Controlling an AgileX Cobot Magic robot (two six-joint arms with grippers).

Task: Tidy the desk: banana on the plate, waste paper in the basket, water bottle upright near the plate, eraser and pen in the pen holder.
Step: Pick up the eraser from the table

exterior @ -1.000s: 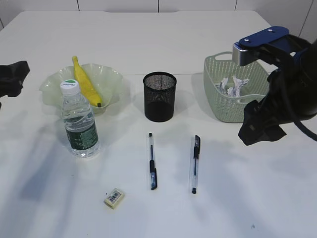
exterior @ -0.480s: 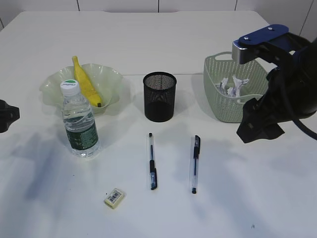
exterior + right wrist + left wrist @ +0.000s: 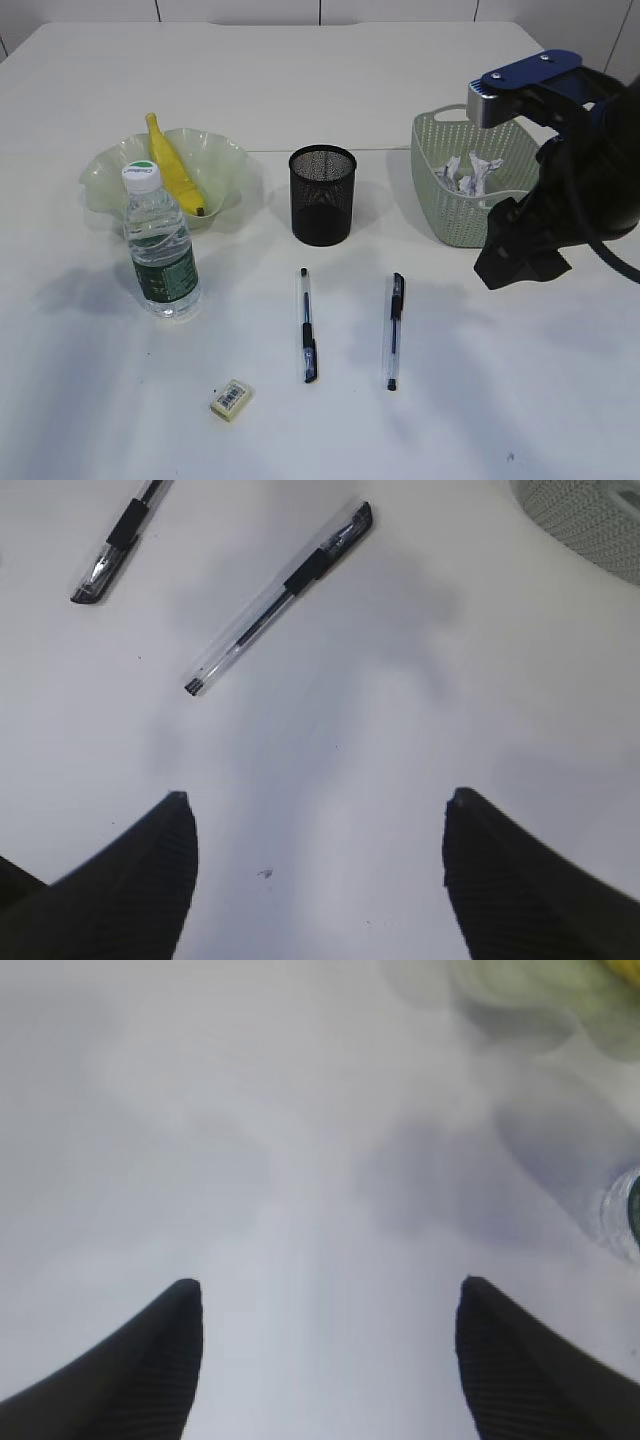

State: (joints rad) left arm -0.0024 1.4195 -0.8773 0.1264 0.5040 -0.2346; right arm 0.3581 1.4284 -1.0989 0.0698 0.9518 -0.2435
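Observation:
A yellow banana (image 3: 175, 165) lies on the green plate (image 3: 228, 160). Just in front of the plate, the water bottle (image 3: 160, 250) stands upright. Two pens (image 3: 307, 325) (image 3: 393, 330) and a small eraser (image 3: 230, 399) lie on the table in front of the black mesh pen holder (image 3: 322, 195). Crumpled waste paper (image 3: 470, 172) sits in the green basket (image 3: 450, 205). My right gripper (image 3: 520, 262) (image 3: 318, 805) hovers open, right of the pens (image 3: 280, 595), empty. My left gripper (image 3: 325, 1295) is open over bare table, with the bottle (image 3: 625, 1215) at the view's right edge.
The white table's far edge (image 3: 280, 22) runs along the top of the exterior view. The right arm's bulk (image 3: 590, 170) stands in front of the basket's right side. The left arm is outside the exterior view.
The left arm has drawn back leftward out of the exterior view. The right gripper has hardly moved. The objects have not moved.

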